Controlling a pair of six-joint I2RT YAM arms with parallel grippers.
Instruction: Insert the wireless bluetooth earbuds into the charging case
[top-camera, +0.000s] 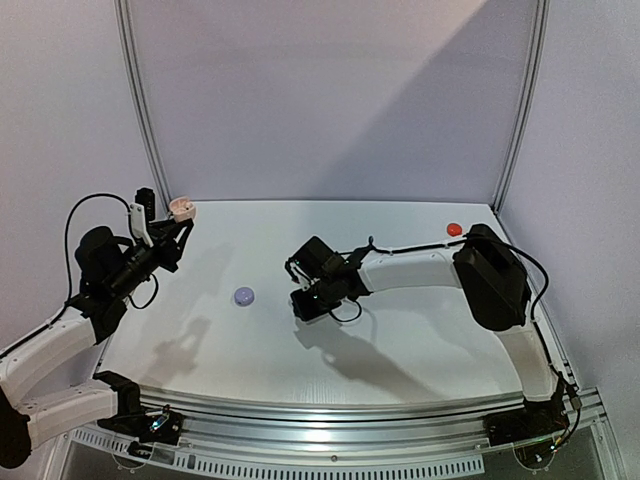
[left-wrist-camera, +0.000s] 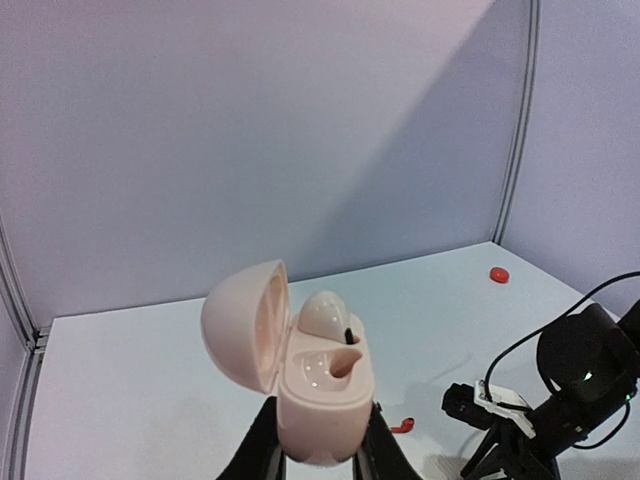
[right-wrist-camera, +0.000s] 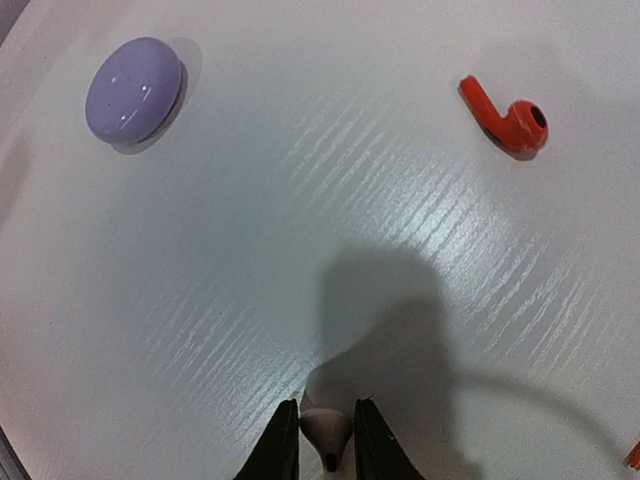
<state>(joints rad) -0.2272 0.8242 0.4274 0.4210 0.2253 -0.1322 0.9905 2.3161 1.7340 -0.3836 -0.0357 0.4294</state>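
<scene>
Left gripper (left-wrist-camera: 320, 452) holding the open case (left-wrist-camera: 322, 395) up over the table's (top-camera: 400, 345) far-left corner, one earbud (left-wrist-camera: 323, 313) sitting in it, right gripper (right-wrist-camera: 326, 445) hanging over mid-table pinching a second earbud (right-wrist-camera: 325, 428), closed case (top-camera: 243, 295) lying to its left, loose earbud (right-wrist-camera: 505, 115) lying nearby, another round case (top-camera: 454, 229) sitting at the far-right corner.

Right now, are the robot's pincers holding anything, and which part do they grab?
The left pincer grips the open pink case by the sides of its base. The right pincer pinches a small pale earbud; which part is unclear.
</scene>
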